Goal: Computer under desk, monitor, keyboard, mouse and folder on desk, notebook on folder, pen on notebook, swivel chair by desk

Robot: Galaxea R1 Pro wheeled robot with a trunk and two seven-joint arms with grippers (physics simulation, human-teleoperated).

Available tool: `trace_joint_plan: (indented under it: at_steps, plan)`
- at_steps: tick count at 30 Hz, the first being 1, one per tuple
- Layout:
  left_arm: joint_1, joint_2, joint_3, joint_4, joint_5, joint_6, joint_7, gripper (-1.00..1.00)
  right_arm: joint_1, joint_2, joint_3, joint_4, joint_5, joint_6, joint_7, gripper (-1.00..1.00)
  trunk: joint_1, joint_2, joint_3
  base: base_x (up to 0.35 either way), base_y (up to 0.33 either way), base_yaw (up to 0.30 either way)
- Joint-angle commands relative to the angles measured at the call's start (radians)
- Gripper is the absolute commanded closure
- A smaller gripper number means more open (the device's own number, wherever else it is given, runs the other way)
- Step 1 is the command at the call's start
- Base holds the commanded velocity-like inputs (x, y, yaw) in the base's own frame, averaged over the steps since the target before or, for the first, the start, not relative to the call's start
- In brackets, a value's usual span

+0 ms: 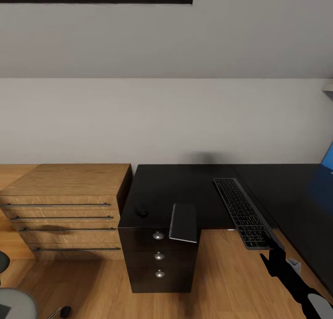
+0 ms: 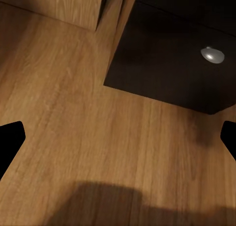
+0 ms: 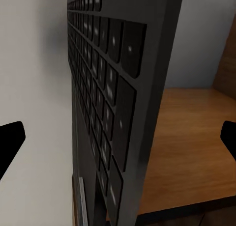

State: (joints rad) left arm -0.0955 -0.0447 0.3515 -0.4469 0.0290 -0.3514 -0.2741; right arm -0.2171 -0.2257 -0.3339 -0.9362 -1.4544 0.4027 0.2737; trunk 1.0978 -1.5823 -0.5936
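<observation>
no readable text; keyboard (image 1: 244,212) key legends perhaps too blurred.

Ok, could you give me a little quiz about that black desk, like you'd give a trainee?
1. True or false: the keyboard lies wholly on the desk.
2. How many round silver knobs show on the desk's drawer fronts? A) two B) three C) five
3. Fill in: in the head view, the wooden drawer unit stands to the desk's ____.

Key: 1 false, its near end overhangs the edge; 2 B; 3 left.
</observation>
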Motion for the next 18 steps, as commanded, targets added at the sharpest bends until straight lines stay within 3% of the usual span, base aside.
trace_joint_plan:
  at_steps: [1,18]
  plan:
    - [-0.001,-0.001,0.007,0.000,0.003,0.000,-0.010,-1.00,-0.001,0.000,-0.002,0.001,-0.006,0.007,0.001,-1.00,0.000,0.000,-0.001,0.008,0.000,0.000]
    - [-0.001,0.000,0.009,0.000,0.005,0.000,-0.007,-1.00,-0.001,0.000,-0.002,0.001,-0.006,0.007,0.001,-1.00,0.000,0.000,-0.001,0.001,-0.050,0.000]
